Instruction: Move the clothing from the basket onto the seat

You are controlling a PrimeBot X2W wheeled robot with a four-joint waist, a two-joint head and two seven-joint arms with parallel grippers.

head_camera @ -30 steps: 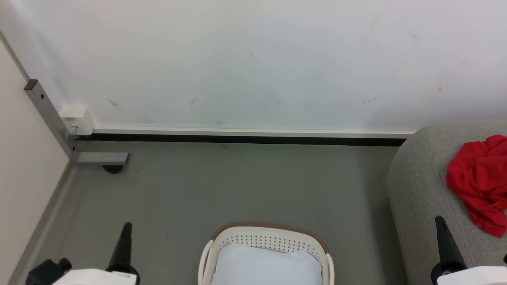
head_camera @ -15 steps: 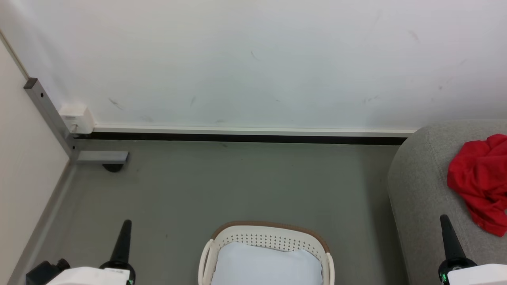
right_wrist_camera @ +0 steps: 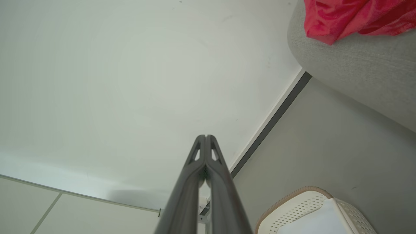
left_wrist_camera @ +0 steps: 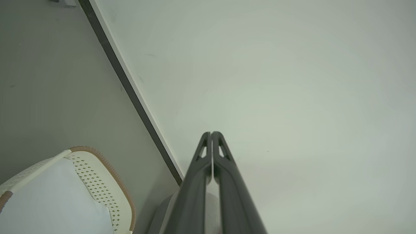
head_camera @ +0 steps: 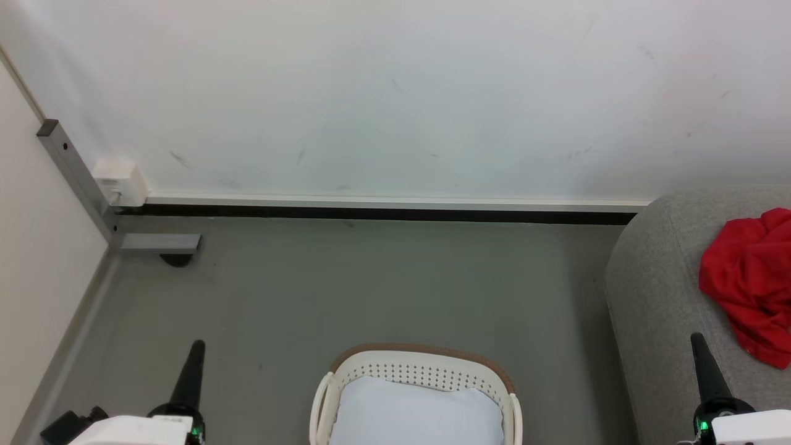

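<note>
Both arms sit low, fingers pointing up toward the wall. The left gripper [head_camera: 196, 346] and right gripper [head_camera: 696, 339] are closed together, empty. The clothing [head_camera: 751, 281] lies on the seat [head_camera: 655, 296], apart from the basket [head_camera: 420, 371].

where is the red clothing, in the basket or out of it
Out. The red clothing lies crumpled on the grey seat, apart from the basket, which holds a white cloth.
</note>
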